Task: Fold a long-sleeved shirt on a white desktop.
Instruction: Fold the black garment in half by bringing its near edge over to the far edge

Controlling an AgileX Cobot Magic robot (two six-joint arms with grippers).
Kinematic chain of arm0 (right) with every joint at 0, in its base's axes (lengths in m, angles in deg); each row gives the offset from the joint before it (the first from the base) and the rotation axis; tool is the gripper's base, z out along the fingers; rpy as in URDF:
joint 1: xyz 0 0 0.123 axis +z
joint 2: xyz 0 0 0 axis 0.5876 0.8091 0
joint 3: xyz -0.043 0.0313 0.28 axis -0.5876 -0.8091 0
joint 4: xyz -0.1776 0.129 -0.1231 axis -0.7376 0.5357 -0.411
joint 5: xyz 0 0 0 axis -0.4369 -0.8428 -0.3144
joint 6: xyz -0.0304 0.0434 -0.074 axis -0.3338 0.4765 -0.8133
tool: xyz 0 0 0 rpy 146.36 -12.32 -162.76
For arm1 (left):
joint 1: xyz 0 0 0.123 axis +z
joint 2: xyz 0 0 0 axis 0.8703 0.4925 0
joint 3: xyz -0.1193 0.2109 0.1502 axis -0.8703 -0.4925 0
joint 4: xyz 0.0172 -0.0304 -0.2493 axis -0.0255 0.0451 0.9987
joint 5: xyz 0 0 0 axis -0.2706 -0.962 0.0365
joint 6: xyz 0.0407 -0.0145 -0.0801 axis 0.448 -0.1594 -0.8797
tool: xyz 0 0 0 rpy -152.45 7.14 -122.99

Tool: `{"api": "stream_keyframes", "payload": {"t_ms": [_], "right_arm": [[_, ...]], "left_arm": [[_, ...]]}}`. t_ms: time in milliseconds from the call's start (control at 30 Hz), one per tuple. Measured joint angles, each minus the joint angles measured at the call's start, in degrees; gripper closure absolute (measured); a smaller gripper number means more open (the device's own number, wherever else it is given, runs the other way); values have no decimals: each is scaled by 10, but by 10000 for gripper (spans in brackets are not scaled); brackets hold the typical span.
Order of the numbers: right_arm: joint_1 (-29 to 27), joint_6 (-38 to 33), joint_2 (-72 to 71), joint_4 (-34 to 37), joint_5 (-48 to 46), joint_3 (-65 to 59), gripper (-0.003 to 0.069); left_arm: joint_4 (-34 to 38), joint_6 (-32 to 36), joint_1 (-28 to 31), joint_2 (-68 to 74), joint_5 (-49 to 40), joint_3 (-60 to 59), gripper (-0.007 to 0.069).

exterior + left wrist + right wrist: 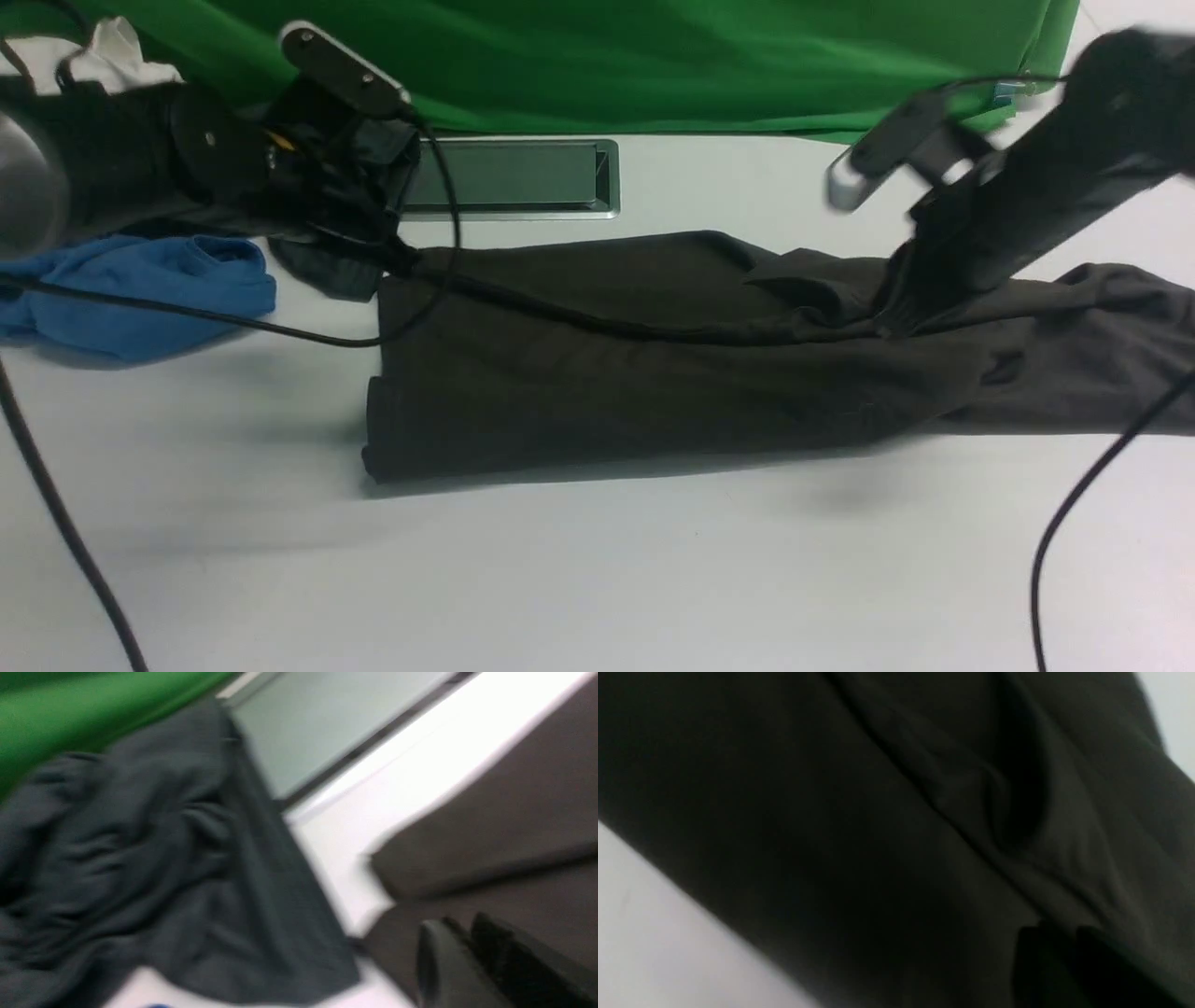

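Front view had the shirt (653, 373) lying across the desktop (597, 579) as one long dark band, stretched between my two grippers. My left gripper (400, 254) sat at the band's far corner, with its jaws closed together. In the left wrist view the fingers (439, 961) were side by side right over the cloth. That view was too blurred for me to tell whether any fabric was pinched between them. My right gripper (894, 313) was moving above the rumpled part toward the other end, clear of the shirt. The right wrist view was nearly all dark cloth, and I could not tell whether those jaws were open or closed.

From how it lay, I judged the lengthwise folding mostly done. The edge nearer than both grippers ran fairly straight, and the end at my left gripper was square, with no sleeve showing there. Beyond my right gripper the cloth was creased and ran out of the picture, so that end was hidden from me. What remained, I reckoned, was to smooth that stretch and fold the band across itself into a compact packet.

A grey garment (163, 882) lay close beside the corner at my left gripper, and a blue garment (140, 289) lay farther out on that side.
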Motion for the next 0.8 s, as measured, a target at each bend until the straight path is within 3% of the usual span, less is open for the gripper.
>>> {"api": "stream_keyframes", "payload": {"t_ms": [67, 200, 467, 600, 667, 700, 733, 800], "right_arm": [[2, -12, 18, 0, 33, 0, 355], [2, -35, 35, -3, 61, 1, 214], [2, -126, 67, -4, 131, 1, 186], [2, -143, 83, -5, 164, 1, 237], [2, -146, 84, -5, 181, 1, 316], [2, -147, 84, -5, 191, 1, 389], [2, -147, 84, -5, 193, 1, 400], [2, -147, 84, -5, 200, 1, 526]], "left_arm": [[7, 0, -26, -16, -23, 0, 606], [8, 0, -71, -21, -66, 0, 606], [8, 0, -103, -20, -125, 0, 606], [8, 0, -103, -20, -131, 0, 606], [4, 0, -103, -20, -139, 0, 606], [-1, 0, -103, -20, -143, 0, 606], [-2, 0, -103, -20, -144, 0, 606], [-9, 0, -103, -20, -147, 0, 606]]}}
